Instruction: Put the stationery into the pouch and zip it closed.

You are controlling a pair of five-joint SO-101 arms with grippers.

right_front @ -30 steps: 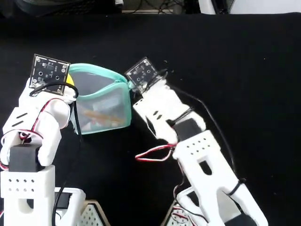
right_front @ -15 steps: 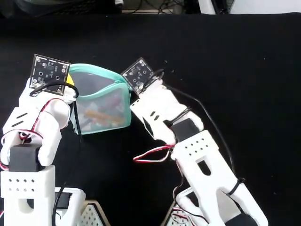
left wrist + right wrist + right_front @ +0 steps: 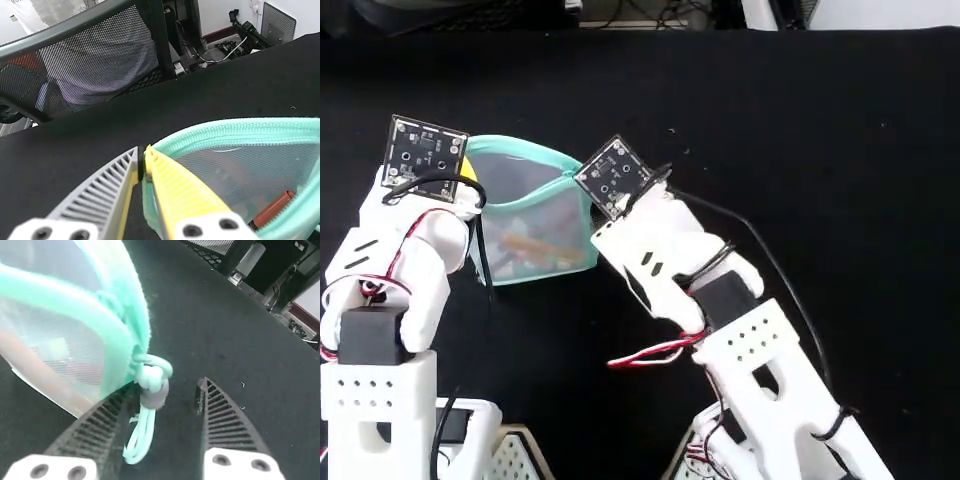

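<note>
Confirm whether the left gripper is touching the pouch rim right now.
Touching. The left wrist view shows the left gripper shut on the pouch, with the teal rim pinched between its grey and yellow fingers.

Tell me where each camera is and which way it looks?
High view: above the table, looking down; both white arms, left arm and right arm, flank the pouch.
Left wrist view: on the left arm, looking past its left gripper, pinched on the pouch's rim, toward a mesh chair.
Right wrist view: on the right arm, looking along its open right gripper at the zip pull.
Shared: all three show the green mesh pouch.
</note>
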